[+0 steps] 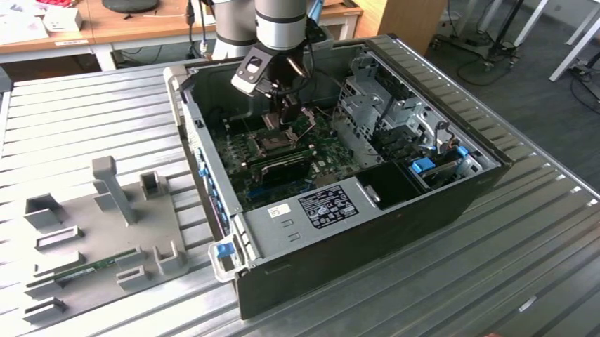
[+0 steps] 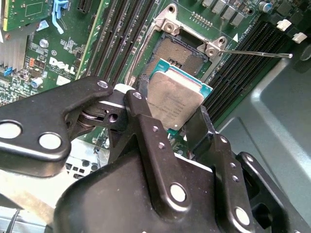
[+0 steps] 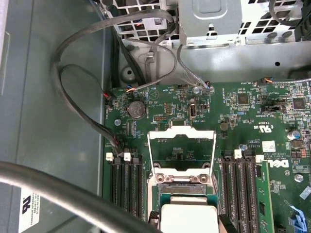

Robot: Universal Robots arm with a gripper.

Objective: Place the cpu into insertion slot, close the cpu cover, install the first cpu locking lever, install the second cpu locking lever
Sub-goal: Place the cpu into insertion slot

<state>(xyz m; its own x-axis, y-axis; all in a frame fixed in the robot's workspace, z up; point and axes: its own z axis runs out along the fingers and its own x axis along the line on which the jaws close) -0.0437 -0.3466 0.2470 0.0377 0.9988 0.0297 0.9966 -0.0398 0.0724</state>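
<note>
Cpu: the cpu (image 2: 172, 104) sits pinched between the two black fingers (image 2: 146, 116), silver top facing up and tilted, just above the board.
Gripper: the gripper (image 2: 170, 110) is clamped on the chip's opposite edges.
Insertion slot: the insertion slot (image 2: 182, 53) lies bare right beside the held chip, its dark pin field uncovered; chip and socket are close but apart.
Cpu cover: the cpu cover (image 3: 182, 132) is swung back on the far side of the socket, green board showing through its window.
Locking lever: a thin locking lever (image 2: 257, 54) juts out from the socket corner across the memory slots (image 2: 243, 63).
Arm: the arm (image 1: 279, 21) reaches straight down into the far half of the open computer case (image 1: 375, 239).
Surface: a slatted metal table (image 1: 525, 281), with a grey fixture plate (image 1: 94, 232) on the exterior view's left.
Room: a wooden desk (image 1: 140, 24) stands at the far side.
</note>
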